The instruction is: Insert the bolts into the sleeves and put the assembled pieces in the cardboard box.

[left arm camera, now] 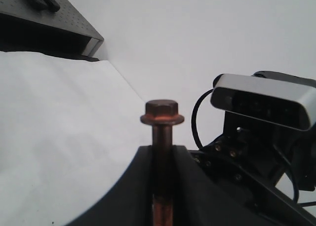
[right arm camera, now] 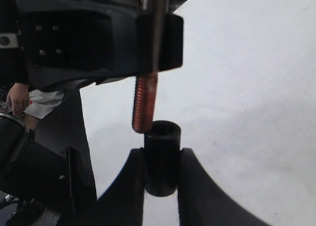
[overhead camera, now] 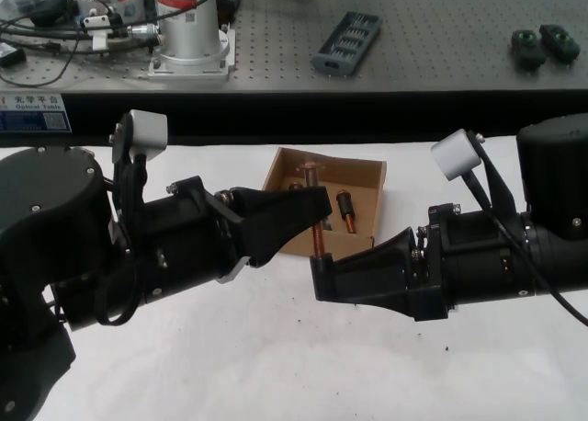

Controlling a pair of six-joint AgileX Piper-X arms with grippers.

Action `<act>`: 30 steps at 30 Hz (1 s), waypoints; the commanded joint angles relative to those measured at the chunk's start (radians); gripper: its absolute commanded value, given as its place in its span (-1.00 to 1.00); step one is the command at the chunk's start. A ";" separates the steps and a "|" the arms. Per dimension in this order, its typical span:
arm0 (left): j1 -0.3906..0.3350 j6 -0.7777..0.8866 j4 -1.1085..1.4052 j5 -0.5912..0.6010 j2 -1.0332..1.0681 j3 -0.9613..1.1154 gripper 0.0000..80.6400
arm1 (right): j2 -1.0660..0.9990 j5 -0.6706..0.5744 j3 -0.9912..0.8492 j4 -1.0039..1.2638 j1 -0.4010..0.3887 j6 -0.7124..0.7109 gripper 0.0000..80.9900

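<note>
My left gripper [overhead camera: 312, 208] is shut on a copper bolt [left arm camera: 162, 132], holding it upright by the shank with the hex head [left arm camera: 162, 112] above the fingers. Below it, my right gripper [right arm camera: 161, 159] is shut on a black sleeve [right arm camera: 162, 137], whose open mouth faces up. The bolt's threaded end [right arm camera: 144, 105] hangs just above the sleeve's rim, slightly off to one side of the hole. In the high view both grippers meet in front of the cardboard box [overhead camera: 367, 175]. The box holds an assembled bolt and sleeve [overhead camera: 347, 210].
White cloth [overhead camera: 276, 366] covers the bench under both arms. Behind it lies a perforated metal board with a silver post base [overhead camera: 190, 35], a dark slotted rack [overhead camera: 346, 41], cables at the far left and two small black parts [overhead camera: 544, 46].
</note>
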State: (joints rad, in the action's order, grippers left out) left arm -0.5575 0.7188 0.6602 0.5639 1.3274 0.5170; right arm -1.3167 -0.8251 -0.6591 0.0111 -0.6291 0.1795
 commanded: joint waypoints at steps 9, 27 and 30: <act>0.003 0.007 0.007 -0.038 -0.001 0.004 -0.99 | 0.020 -0.023 -0.003 0.012 -0.003 0.007 -0.94; 0.003 0.000 -0.032 -0.037 -0.001 0.004 -0.99 | 0.032 -0.023 -0.003 0.026 -0.003 0.012 -0.94; 0.003 0.000 -0.032 -0.037 -0.001 0.004 -0.99 | 0.031 -0.023 -0.003 0.026 -0.003 0.015 -0.94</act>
State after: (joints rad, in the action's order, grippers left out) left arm -0.5560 0.7197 0.6280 0.5267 1.3274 0.5170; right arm -1.3058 -0.8332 -0.6577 0.0109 -0.6291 0.1939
